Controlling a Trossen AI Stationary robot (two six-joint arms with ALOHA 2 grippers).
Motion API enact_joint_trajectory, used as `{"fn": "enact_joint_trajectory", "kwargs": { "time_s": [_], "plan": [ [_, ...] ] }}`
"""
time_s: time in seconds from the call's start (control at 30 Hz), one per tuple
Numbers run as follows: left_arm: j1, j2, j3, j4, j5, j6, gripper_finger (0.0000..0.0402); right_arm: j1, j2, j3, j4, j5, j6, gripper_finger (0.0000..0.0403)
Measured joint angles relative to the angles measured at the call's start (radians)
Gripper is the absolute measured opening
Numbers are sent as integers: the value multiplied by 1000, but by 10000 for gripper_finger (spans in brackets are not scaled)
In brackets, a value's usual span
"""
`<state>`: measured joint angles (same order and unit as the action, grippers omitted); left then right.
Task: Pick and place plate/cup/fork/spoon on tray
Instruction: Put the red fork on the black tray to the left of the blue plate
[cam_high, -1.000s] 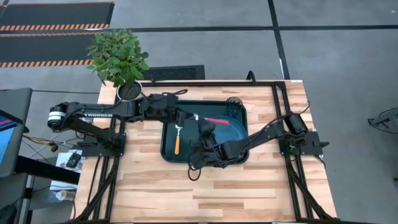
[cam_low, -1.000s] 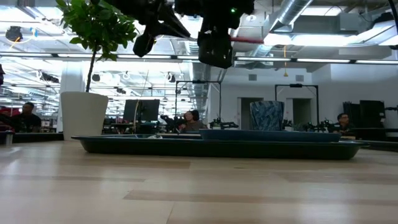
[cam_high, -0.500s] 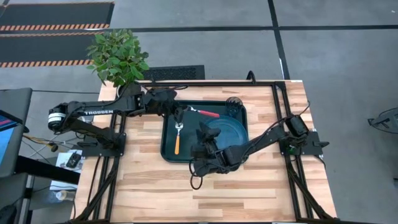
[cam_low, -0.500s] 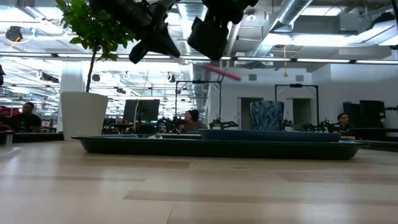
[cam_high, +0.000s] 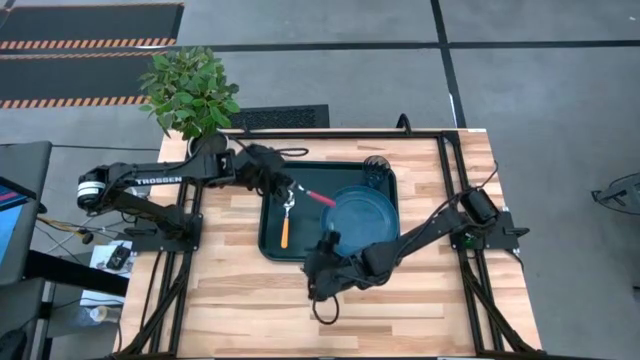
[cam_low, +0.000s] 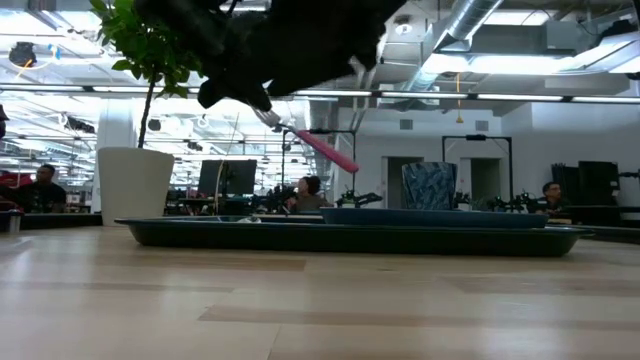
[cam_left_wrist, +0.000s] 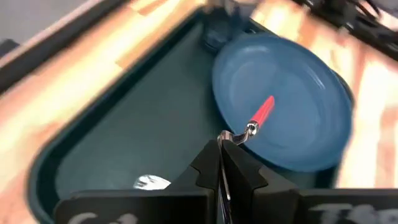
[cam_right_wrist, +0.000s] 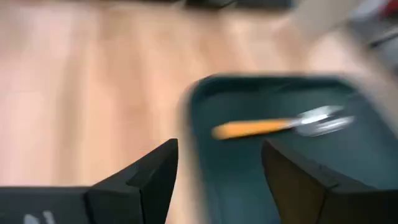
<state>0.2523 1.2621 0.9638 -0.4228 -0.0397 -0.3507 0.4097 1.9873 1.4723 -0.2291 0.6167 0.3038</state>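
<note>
The dark green tray (cam_high: 275, 245) lies mid-table. On it rest the blue plate (cam_high: 365, 215), the dark cup (cam_high: 377, 172) at its far right corner, and the orange-handled spoon (cam_high: 285, 228) near its left side. My left gripper (cam_high: 287, 186) is above the tray's left part, shut on the fork (cam_high: 318, 196), whose red handle (cam_low: 330, 150) sticks out toward the plate. My right gripper (cam_high: 324, 262) is open and empty over the tray's near edge; its wrist view shows the spoon (cam_right_wrist: 249, 129) ahead. My left gripper pinches the fork's metal end between its two shut fingers; the silver neck (cam_left_wrist: 241, 132) comes out just past the fingertips, and the tines are hidden between them. The fingers slant down from the table's left, in line with the fork. The fork is lifted clear, handle (cam_left_wrist: 262, 112) tilted down over the plate's rim.
A white plant pot (cam_high: 205, 145) with a leafy plant stands at the table's far left corner, beside my left arm. Bare wooden table (cam_high: 350, 320) lies in front of the tray and to its right. People sit in the room beyond.
My right gripper has drawn away from the fork toward the table's near edge. My left gripper keeps hold of the fork's metal end and has moved a little down; the fork's red handle has tipped from level to slanting down toward the plate.
</note>
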Motion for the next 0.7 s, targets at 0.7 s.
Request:
{"fn": "enact_joint_trajectory", "kwargs": {
  "time_s": [0.7],
  "plan": [
    [-378,0,0,-114,83,45,0,-144,-164,0,-22,-281,170,255]
  ]
}}
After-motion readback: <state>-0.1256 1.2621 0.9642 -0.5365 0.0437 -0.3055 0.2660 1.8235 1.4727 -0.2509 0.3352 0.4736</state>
